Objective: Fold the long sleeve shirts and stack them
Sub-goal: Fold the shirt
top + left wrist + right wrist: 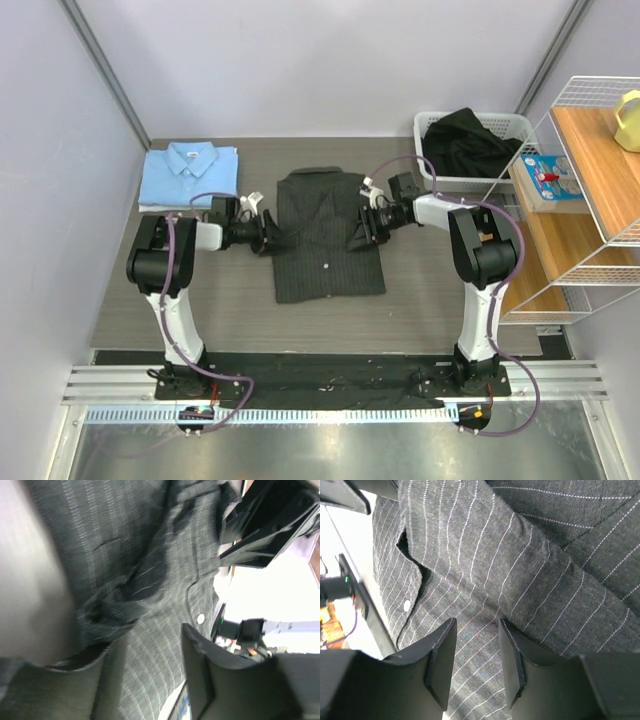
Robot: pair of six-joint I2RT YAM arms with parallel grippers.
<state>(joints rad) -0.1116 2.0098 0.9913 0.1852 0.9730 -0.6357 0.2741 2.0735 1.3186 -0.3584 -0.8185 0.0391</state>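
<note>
The near strip of the table (140, 310) lies bare from the arms' bases up to the hem of the pinstripe shirt (328, 255). The shirt lies flat and front up at mid-table, its collar to the far side. Bare table runs along both its long edges.

The left gripper (266, 234) sits at the shirt's left edge, where the cloth bunches. Cloth lies between its fingers, but they are still apart and do not clamp it yet. The right gripper (366, 226) is over the shirt's right side with its jaws apart. Pinstripe cloth shows through the gap and nothing is pinched.

At the far left, the blue shirt (190, 172) lies folded just beyond the left arm. At the far right, a basket (505, 123) holds black cloth (465, 148). A shelf (565, 245) crowds the table's right edge, near the right arm.
</note>
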